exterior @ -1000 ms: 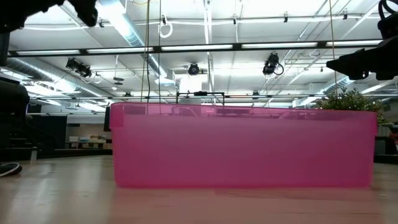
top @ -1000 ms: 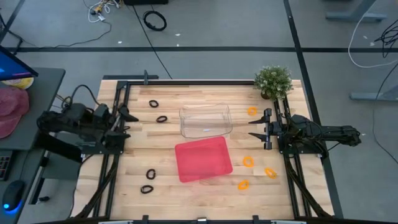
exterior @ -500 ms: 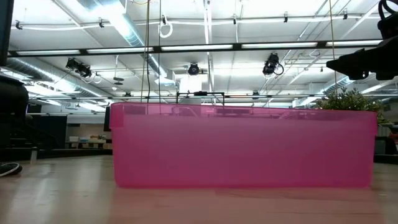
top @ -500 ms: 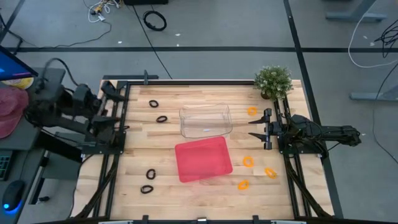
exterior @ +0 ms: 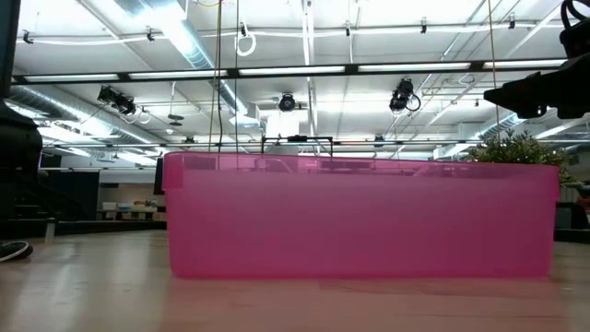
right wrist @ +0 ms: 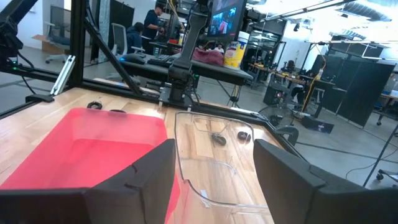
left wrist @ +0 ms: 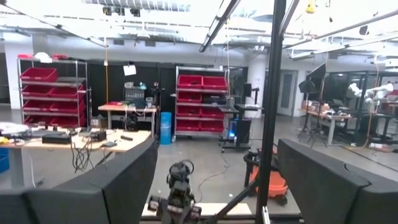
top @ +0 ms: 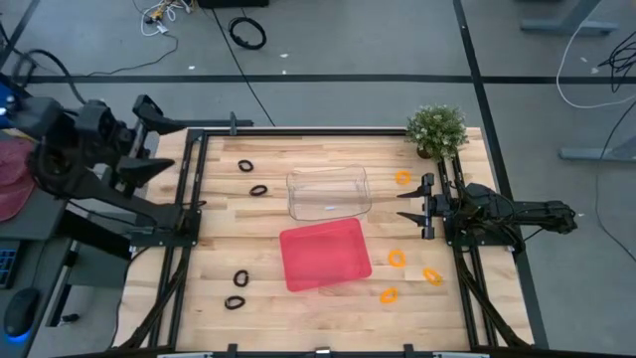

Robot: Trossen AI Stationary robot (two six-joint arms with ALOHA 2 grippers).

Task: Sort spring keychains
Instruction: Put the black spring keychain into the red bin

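Two black spring keychains (top: 245,166) (top: 258,190) lie flat on the table at the far left, and two more (top: 240,279) (top: 235,302) at the near left. One orange keychain (top: 401,178) lies near the plant, three others (top: 397,259) (top: 431,276) (top: 389,295) at the near right. A red tray (top: 325,255) and a clear tray (top: 329,192) stand mid-table. My left gripper (top: 164,139) is raised high over the table's left edge, open and empty (left wrist: 214,180). My right gripper (top: 409,207) rests open at the right edge, pointing level at the trays (right wrist: 214,168).
A potted plant (top: 437,130) stands at the far right corner. Black frame rails (top: 189,199) run along the left and right table edges. The low view is filled by the red tray's wall (exterior: 359,217). Bare wood lies between the trays and the keychains.
My left gripper has risen steeply from its resting place at the table's left edge, drawing back toward that edge and tipping a little upward; it stays open. The right arm and all keychains have kept still.
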